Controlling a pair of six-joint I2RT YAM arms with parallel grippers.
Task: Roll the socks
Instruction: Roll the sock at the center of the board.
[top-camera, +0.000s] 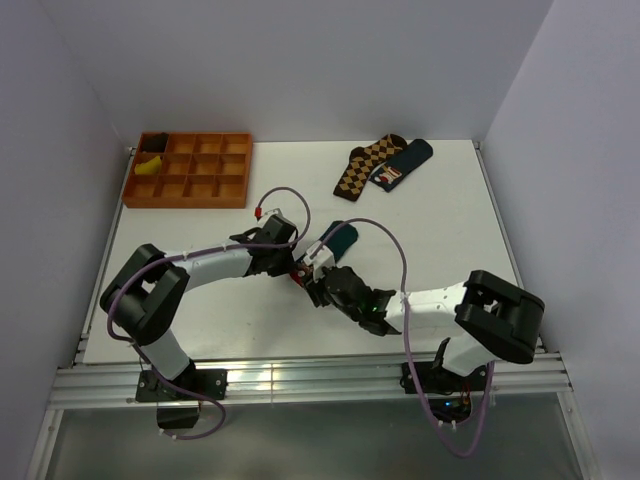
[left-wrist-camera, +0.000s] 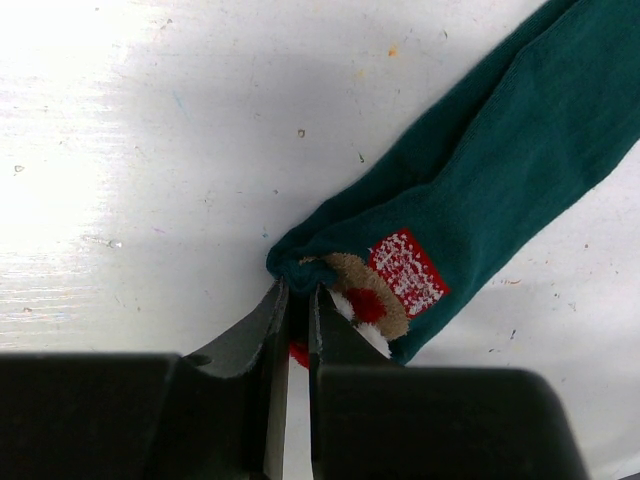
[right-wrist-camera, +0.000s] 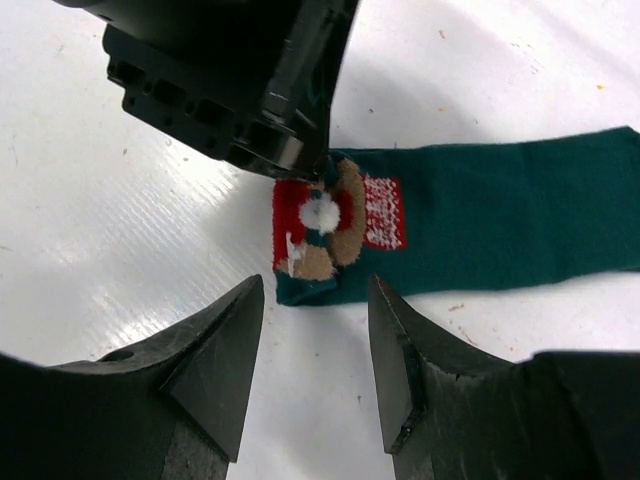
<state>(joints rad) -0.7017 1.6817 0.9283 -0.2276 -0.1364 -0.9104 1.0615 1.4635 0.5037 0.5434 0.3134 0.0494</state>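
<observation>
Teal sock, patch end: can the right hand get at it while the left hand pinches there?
Probably yes. The right hand hangs open beside a free corner of the teal sock; the left hand pinches only the other corner.

A white table (top-camera: 440, 240) is spreading out under the fingers (right-wrist-camera: 215, 370). Well beyond them and off to the left, an orange-brown tray (top-camera: 190, 203) of small compartments is sitting near the far edge, with something yellow (top-camera: 150, 165) lying in a compartment at its left end. Beyond them to the right, a brown checkered sock (top-camera: 362, 165) is lying flat.
</observation>
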